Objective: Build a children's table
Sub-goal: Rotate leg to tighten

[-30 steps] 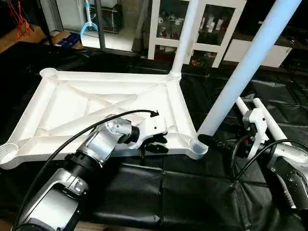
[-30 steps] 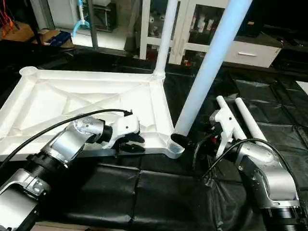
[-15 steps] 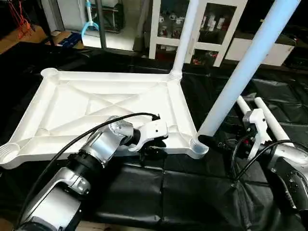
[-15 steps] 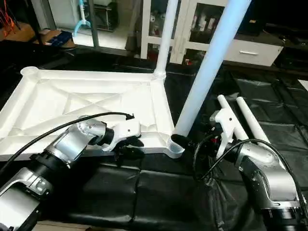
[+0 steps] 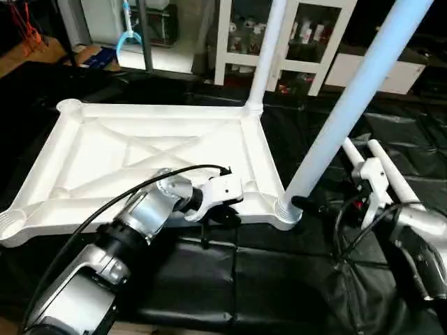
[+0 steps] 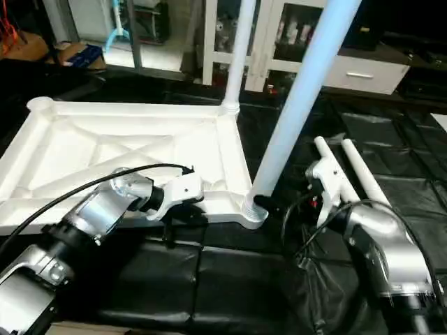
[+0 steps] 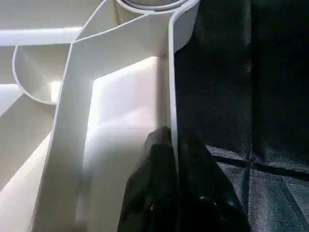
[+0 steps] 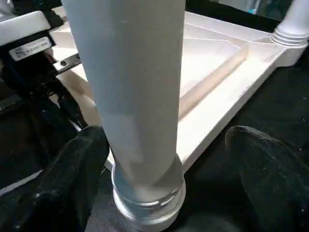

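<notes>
Left gripper (image 7: 175,145), forearm reaching forward, pinches the near rim of the upturned tabletop (image 5: 140,150). Right gripper (image 8: 159,159) stands wide apart around the leg (image 5: 342,112) at the tabletop's near right corner, fingers clear of it.

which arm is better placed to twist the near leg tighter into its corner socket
Right. Its open right pincer straddles the base of the tall white tube leg, one finger on each side. The left pincer is shut on the near rim of the white plastic tabletop, steadying it.
</notes>
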`<state>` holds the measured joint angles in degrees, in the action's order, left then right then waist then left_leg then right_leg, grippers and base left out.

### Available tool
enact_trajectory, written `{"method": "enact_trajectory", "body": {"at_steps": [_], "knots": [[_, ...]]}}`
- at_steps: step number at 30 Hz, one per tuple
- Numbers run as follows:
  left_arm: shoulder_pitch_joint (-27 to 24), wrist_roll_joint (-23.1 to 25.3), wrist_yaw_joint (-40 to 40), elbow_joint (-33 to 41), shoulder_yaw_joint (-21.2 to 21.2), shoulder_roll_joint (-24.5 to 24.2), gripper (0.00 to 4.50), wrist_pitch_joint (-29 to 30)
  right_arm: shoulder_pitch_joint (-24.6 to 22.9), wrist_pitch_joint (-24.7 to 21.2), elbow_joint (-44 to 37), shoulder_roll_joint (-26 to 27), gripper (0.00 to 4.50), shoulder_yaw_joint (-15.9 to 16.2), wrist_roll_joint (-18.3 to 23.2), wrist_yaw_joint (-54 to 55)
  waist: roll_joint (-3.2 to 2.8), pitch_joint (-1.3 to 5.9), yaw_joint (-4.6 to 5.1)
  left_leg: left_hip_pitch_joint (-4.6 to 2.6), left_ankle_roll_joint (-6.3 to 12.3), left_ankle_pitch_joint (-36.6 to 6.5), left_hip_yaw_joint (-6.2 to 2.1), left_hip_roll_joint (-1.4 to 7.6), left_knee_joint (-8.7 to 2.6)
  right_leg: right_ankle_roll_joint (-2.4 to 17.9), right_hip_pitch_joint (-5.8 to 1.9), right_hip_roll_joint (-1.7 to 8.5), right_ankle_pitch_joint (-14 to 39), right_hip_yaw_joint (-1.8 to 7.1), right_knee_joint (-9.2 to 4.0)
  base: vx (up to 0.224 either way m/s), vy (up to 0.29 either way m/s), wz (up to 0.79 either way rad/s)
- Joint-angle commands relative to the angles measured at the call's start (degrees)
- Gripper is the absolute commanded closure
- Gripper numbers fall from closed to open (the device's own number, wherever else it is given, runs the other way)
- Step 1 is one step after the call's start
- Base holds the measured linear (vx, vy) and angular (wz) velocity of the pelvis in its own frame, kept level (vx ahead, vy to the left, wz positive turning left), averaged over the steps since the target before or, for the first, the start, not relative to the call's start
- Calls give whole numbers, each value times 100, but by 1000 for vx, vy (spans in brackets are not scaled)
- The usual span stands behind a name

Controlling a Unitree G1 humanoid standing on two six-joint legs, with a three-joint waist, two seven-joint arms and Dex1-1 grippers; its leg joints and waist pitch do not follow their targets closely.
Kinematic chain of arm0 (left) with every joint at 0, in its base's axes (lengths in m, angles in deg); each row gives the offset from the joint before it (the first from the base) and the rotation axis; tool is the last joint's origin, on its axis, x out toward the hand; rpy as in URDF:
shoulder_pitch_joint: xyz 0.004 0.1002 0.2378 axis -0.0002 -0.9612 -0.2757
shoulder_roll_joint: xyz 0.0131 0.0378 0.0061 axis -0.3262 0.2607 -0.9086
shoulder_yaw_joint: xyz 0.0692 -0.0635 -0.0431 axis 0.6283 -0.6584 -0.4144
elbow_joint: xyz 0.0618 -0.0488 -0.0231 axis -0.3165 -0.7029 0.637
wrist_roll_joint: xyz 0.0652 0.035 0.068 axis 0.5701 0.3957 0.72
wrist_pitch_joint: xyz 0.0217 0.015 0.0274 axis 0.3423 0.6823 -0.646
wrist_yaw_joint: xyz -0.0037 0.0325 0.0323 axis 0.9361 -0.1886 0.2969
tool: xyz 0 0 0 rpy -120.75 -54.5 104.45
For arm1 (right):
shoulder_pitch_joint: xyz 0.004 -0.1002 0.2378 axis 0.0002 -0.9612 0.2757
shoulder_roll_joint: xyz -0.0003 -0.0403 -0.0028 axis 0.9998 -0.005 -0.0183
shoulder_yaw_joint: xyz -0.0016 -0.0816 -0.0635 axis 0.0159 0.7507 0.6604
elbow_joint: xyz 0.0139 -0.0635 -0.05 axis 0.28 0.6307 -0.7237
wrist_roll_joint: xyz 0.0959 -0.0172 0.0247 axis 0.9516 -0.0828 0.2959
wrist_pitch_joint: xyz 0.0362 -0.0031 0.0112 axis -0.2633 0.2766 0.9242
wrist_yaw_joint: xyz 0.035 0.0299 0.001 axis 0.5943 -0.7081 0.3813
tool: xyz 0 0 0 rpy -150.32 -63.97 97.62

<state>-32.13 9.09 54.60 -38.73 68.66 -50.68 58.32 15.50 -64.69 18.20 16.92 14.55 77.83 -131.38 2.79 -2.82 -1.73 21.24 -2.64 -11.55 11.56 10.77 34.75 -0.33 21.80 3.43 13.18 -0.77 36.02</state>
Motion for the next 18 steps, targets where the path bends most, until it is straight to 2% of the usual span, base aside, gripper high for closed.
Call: {"method": "enact_trajectory", "body": {"at_steps": [1,5,8,10,13,18], "knots": [[-197,-44,252,89,203,6,446,56,122,131,172,-77,33,25,-75,-160,38,279,15,-86,473,-605,-129,299,-391,1648,-195,435,66,203,-422,0,0,0],[-316,-66,344,310,241,-70,446,104,238,335,430,-133,33,281,-243,-479,56,275,8,-80,599,-448,-118,298,-386,1714,-195,429,-202,196,-401,0,0,0],[-367,-65,360,400,239,-110,446,110,236,496,498,-218,33,402,-323,-686,56,266,-2,-90,619,-501,-115,305,-388,1715,-187,429,-129,195,-408,0,0,0],[-375,-60,364,419,234,-129,450,107,237,494,512,-257,60,429,-319,-766,53,251,-4,-91,613,-547,-119,308,-401,1691,-183,428,-33,193,-421,0,0,0],[-399,-47,356,470,232,-154,450,118,264,555,650,-295,79,451,-352,-898,49,241,4,-97,546,-705,-121,311,-411,1661,-176,433,197,197,-447,0,0,0],[-420,-37,351,535,227,-169,450,167,356,654,863,-294,112,461,-398,-1031,56,242,9,-93,543,-692,-119,305,-410,1663,-173,427,172,198,-448,0,0,0]]}}
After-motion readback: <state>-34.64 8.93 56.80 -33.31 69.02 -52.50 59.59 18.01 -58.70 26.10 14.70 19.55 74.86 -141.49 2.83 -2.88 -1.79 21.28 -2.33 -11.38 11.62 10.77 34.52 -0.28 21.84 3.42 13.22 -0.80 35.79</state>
